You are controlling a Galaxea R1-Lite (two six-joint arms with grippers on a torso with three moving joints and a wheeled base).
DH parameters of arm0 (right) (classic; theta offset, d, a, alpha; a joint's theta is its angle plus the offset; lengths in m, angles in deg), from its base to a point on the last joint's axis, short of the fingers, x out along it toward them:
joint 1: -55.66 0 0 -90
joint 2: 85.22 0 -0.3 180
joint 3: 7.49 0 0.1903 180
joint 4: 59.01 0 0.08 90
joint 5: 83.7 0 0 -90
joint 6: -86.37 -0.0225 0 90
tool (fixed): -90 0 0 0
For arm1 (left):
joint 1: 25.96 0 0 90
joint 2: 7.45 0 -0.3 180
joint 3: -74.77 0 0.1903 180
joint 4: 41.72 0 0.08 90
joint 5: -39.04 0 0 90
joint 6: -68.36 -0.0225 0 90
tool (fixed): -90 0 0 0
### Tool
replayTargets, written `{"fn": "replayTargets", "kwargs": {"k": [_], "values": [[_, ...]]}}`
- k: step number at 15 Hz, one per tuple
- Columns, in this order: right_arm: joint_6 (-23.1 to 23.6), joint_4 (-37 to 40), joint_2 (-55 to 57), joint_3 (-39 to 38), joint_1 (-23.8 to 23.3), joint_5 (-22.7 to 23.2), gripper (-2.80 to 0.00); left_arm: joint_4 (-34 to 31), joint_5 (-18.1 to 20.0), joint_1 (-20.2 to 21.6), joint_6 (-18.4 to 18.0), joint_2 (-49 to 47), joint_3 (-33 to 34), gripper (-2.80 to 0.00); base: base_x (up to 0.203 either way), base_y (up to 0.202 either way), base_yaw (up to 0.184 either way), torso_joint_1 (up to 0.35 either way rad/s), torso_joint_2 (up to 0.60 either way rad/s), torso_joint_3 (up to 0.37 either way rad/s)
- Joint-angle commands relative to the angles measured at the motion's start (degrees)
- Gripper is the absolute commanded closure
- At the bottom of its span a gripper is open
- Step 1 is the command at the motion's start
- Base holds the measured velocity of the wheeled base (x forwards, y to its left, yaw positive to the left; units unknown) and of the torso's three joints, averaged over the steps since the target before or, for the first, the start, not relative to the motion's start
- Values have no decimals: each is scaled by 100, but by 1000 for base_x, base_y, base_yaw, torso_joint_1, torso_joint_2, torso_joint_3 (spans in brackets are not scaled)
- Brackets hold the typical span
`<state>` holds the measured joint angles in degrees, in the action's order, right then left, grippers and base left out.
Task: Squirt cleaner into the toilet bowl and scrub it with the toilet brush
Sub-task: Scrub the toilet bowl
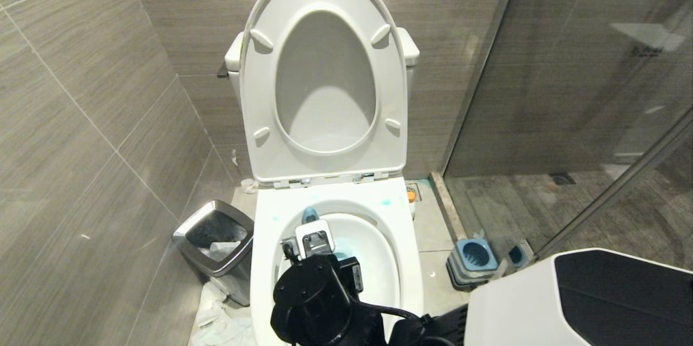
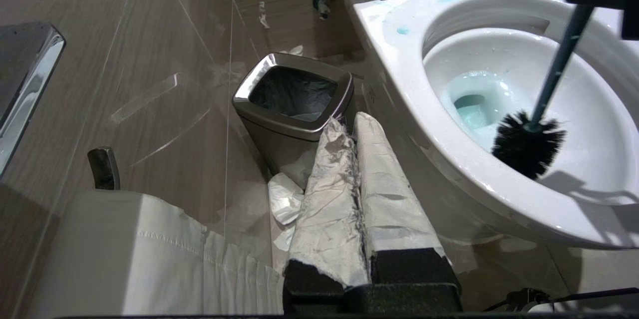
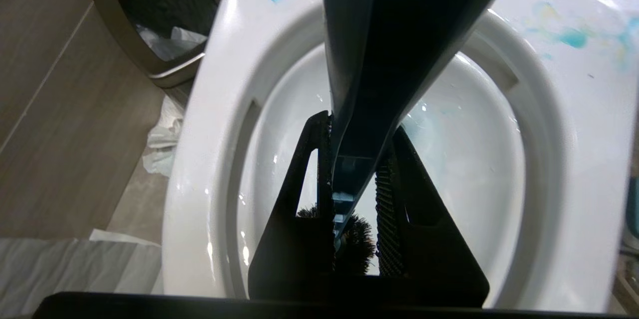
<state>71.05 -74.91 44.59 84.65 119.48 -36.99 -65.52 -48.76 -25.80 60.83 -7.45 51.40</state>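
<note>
1. The room was walled with grey-brown striped tiles [image 1: 81, 91], and a glass shower screen [image 1: 568, 75] was seen on the right.
2. The toilet bowl [image 1: 403, 243] was found in the middle of the room, shiny and white, with its seat and lid [image 1: 325, 5] lifted up against the wall.
3. Pale blue smears of the cleaner [image 3: 573, 38] were spotted on the flat rim, and light blue water [image 2: 474, 109] was seen at the bottom of the bowl.
4. The toilet brush [image 2: 530, 144] was held in the right pincer [image 3: 349, 199], whose two black fingers were pressed tight on the dark teal handle.
5. The black bristles were seen down inside the bowl, next to its near wall and above the blue water.
6. The left pincer [image 2: 357, 174], wrapped in white cloth, was kept closed with nothing in it, up in front of the toilet and to its left.
7. A steel-rimmed waste bin [image 1: 216, 243] was placed on the floor left of the toilet, with crumpled white paper [image 1: 216, 319] by it.
8. The blue brush holder [image 1: 475, 259] was left on the floor to the right, near the glass.
</note>
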Motion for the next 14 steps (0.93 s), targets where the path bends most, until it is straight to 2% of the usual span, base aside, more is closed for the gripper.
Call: {"fn": "replayTargets", "kwargs": {"k": [1, 4, 6, 10, 14], "values": [[-72, -163, -602, -744, 31, -98, 0, 0, 0, 2, -2, -9, 0, 0, 0, 0, 0, 0, 0, 0], [-96, -454, -1001, -1542, -7, -213, 0, -9, 0, 2, -11, -9, 0, 0, 0, 0, 0, 0, 0, 0], [-127, -570, -1186, -1813, -203, -288, 0, 0, 26, 2, -11, -9, 0, 0, 0, 0, 0, 0, 0, 0], [-71, -616, -1219, -1745, -880, -283, 0, 0, 27, -1, 24, -9, 0, 0, 0, 0, 0, 0, 0, 0], [188, -610, -786, -1090, -1480, -106, 0, 0, -6, -6, 42, -9, 0, 0, 0, 0, 0, 0, 0, 0]]}}
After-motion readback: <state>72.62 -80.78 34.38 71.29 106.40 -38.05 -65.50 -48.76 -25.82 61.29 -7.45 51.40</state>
